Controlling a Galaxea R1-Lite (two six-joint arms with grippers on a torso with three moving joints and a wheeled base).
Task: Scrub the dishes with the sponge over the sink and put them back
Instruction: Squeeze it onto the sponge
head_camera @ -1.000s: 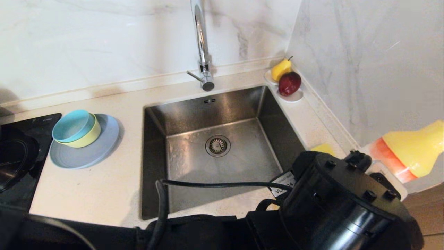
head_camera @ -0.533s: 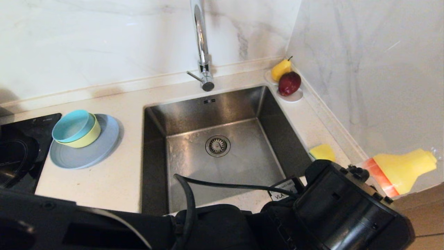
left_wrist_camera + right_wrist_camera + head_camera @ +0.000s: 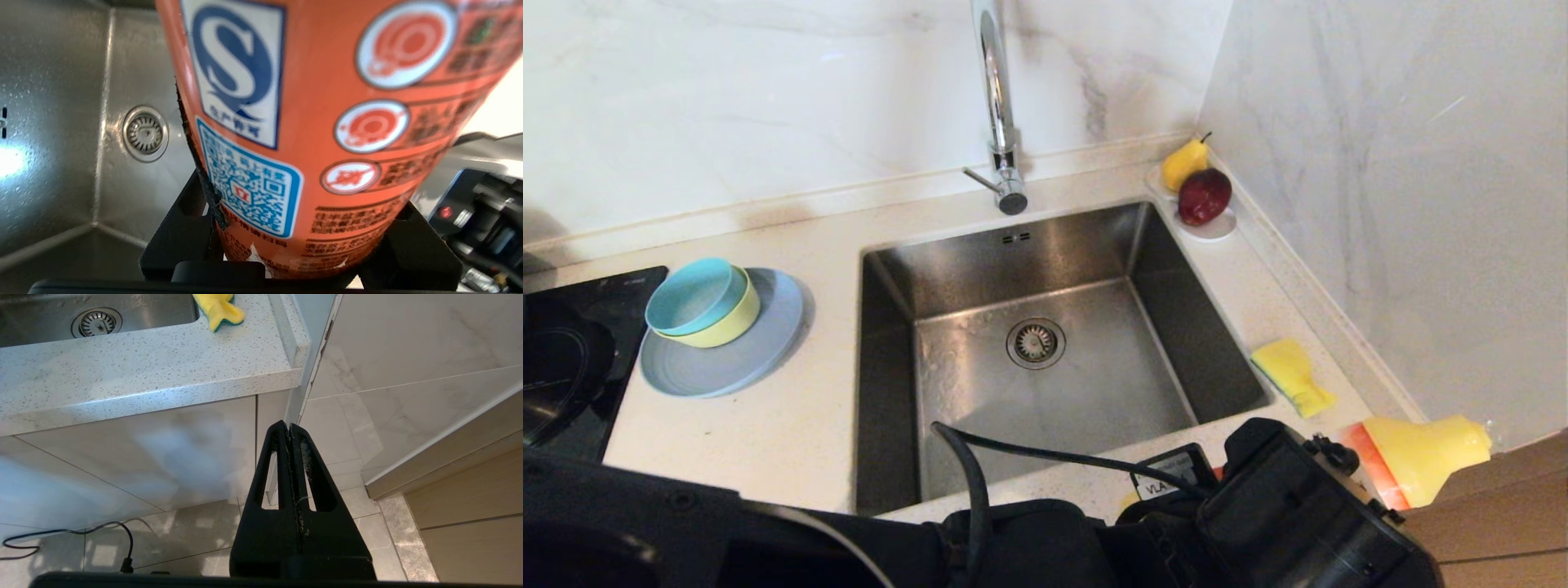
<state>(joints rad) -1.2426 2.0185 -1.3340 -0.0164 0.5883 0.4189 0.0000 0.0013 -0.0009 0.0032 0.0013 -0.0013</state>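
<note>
- I see my left gripper (image 3: 302, 261) clamped around the orange detergent bottle (image 3: 1417, 457), lying tilted at the sink's (image 3: 1045, 343) near right corner.
- Sponge (image 3: 1292, 374) lies on the counter just right of the sink, apart from the bottle.
- Teal bowl (image 3: 692, 296) nests in yellow bowl (image 3: 737, 322) on the grey-blue plate (image 3: 727, 359), left of the sink.
- My right gripper (image 3: 291, 437), parked in front of the counter edge, has fingers pressed together, nothing between.

The right gripper (image 3: 291, 430) hangs closed in front of the countertop (image 3: 135, 371). The sponge (image 3: 218, 310) and sink (image 3: 49, 314) lie well beyond it.
</note>
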